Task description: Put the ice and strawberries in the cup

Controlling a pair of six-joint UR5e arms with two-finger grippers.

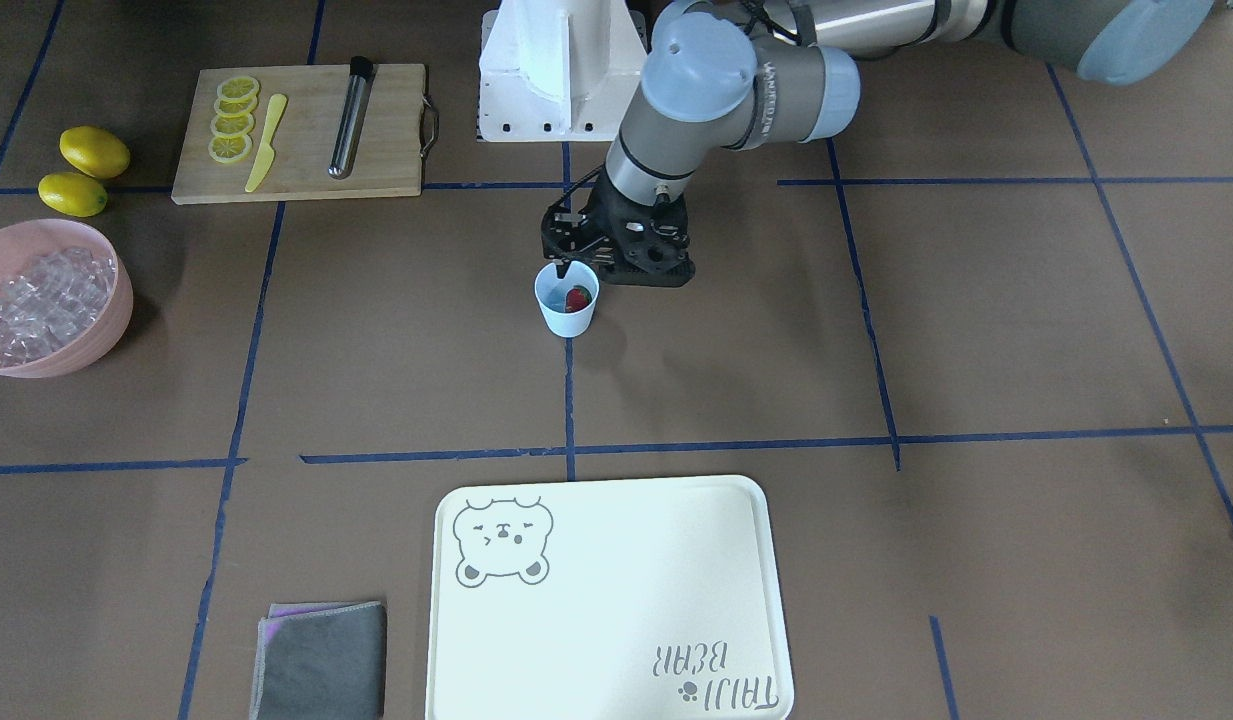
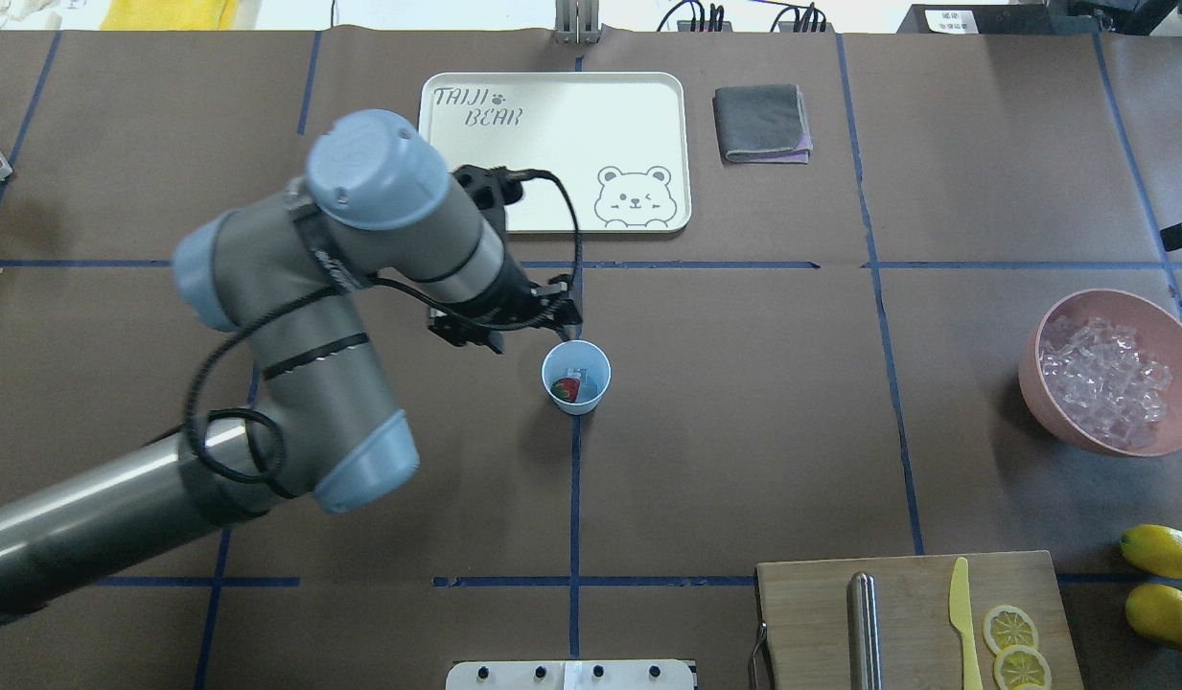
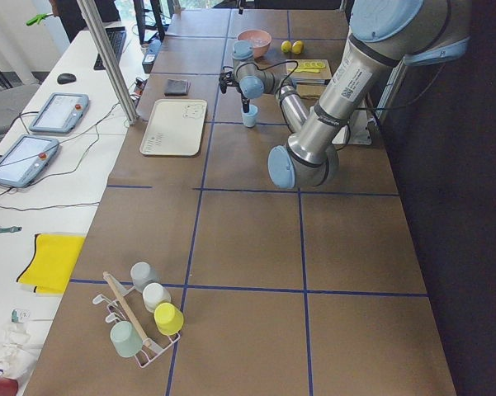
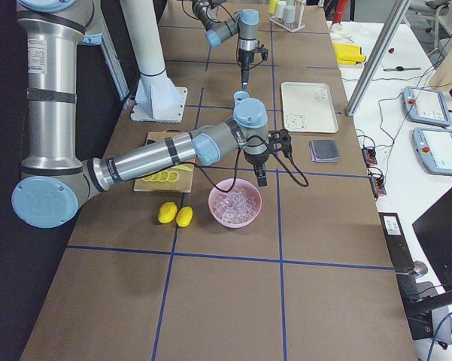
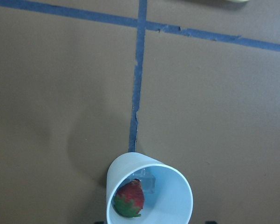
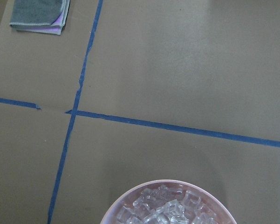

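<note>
Centred on the table [image 2: 744,431], the cup [image 2: 576,377] holds the strawberry [image 2: 566,388] and one ice cube [image 5: 147,183]. Left gripper [image 1: 564,268], jaws apart, hovers at its 11 o'clock rim seen from overhead; a straight-up lift seems safest against tipping.

L gripper [image 1: 566,268] hangs by the cup's rim, leaving the straight-down way in clear. L arm covers the table on that side. Wide gap betw. cup and bowl [image 2: 1065,431]. Bowl top open, R gripper [image 4: 260,177] by its rim. Tray [image 2: 552,172] and cloth [image 2: 761,123] at far edge. Board [image 2: 811,613] and lemons [image 2: 1161,551] near robot, R side.
</note>
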